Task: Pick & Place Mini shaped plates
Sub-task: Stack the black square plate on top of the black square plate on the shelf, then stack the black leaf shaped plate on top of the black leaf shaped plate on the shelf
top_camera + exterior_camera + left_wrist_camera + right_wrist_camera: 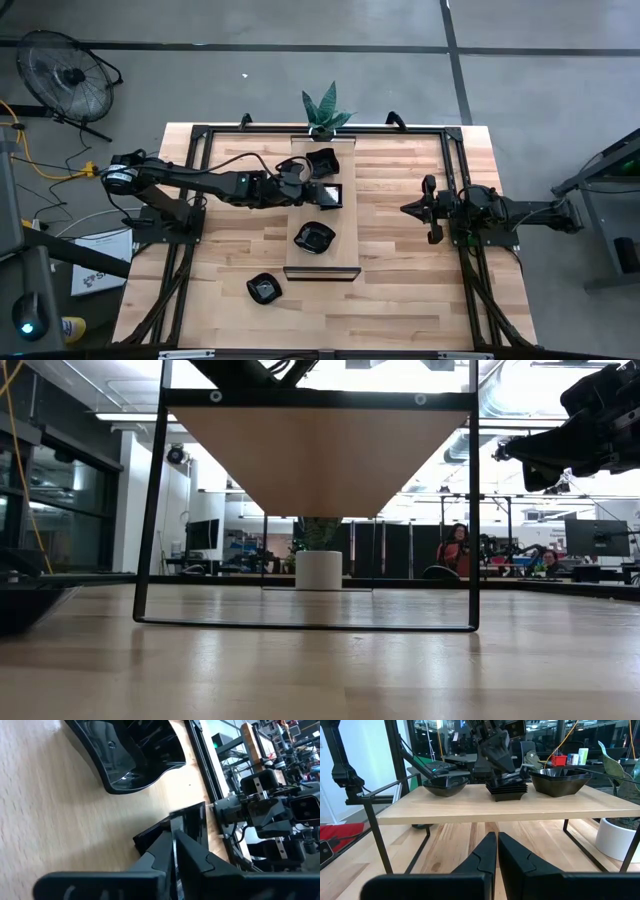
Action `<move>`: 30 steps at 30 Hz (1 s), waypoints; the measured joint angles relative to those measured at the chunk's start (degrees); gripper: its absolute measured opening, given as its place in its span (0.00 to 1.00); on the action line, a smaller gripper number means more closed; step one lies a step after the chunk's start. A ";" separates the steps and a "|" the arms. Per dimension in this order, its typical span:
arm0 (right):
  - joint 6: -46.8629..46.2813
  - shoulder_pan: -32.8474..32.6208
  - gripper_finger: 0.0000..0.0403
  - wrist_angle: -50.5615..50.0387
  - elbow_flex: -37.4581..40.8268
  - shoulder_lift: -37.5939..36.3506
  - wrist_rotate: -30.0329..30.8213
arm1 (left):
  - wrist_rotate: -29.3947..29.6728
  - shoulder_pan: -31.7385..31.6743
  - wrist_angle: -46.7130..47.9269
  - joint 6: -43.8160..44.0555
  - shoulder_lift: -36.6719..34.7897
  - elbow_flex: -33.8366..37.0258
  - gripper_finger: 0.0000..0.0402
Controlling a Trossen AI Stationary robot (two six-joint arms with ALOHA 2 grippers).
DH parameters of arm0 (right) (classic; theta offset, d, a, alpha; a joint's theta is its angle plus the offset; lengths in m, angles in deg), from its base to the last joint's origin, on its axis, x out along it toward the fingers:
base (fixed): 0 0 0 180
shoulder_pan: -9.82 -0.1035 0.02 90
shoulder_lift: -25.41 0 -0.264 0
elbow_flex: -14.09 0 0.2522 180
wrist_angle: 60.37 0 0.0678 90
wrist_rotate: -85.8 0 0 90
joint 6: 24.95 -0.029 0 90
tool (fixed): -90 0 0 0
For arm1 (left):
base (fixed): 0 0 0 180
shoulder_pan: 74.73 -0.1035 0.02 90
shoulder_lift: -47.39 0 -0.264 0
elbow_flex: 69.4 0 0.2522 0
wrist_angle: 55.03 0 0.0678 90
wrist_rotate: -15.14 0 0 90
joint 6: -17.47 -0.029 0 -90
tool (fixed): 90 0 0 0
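A raised pale wooden shelf [322,268] carries glossy black mini plates: a wavy-rimmed stack [322,160] at its far end, a square stack [330,195] in the middle and a flower-shaped dish [314,238] nearer. One more dish [264,289] rests on the table in front of the shelf's left corner. My left gripper [305,190] reaches over the shelf from the left and is shut on the square stack's top plate [507,779]. My right gripper [408,208] hovers shut to the right of the shelf, pointing at it. My left gripper pinches the rim [176,822] of the top square plate between its two fingers [192,857], on the plate's left side. The fingers slant down from the table's left. The plate lies on the stack [506,791]; whether it is lifted off, I cannot tell.
The shelf stands on thin black legs [150,510], with open room beneath it. A potted plant [326,110] sits at the table's far edge behind the shelf. Black frame rails [455,180] run along both sides. Bare wood lies near the front edge [400,310].
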 joint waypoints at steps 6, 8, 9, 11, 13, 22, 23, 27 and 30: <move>0.00 0.01 0.03 0.00 0.01 0.00 -0.02 | -0.37 -0.01 0.04 -1.06 0.00 0.00 0.15; 0.00 0.00 0.03 0.00 0.02 0.01 -0.02 | -0.78 0.01 0.02 -2.06 0.00 0.00 0.18; 0.00 0.02 0.03 0.00 0.00 0.00 0.00 | -1.00 0.01 -0.04 -2.84 0.00 0.00 0.19; 0.00 0.00 0.03 0.00 0.02 0.00 0.00 | -1.53 0.01 -0.13 -4.13 -0.05 0.00 0.22; 0.00 0.00 0.03 0.00 0.01 0.01 0.00 | -1.79 0.00 0.21 -5.93 -0.63 0.00 0.24; 0.00 0.01 0.03 0.00 0.01 0.02 0.00 | -1.25 0.01 4.78 -11.94 -2.96 -0.02 0.27; 0.00 0.02 0.03 0.02 0.00 0.02 0.00 | -1.06 0.01 5.25 -12.03 -3.36 -0.02 0.27; 0.00 0.00 0.03 0.02 0.01 0.00 0.00 | -0.34 0.01 9.67 -14.81 -5.41 -0.04 0.27; 0.00 0.00 0.03 0.00 0.02 0.05 0.00 | -0.13 0.24 14.74 -15.72 -7.24 -0.04 0.27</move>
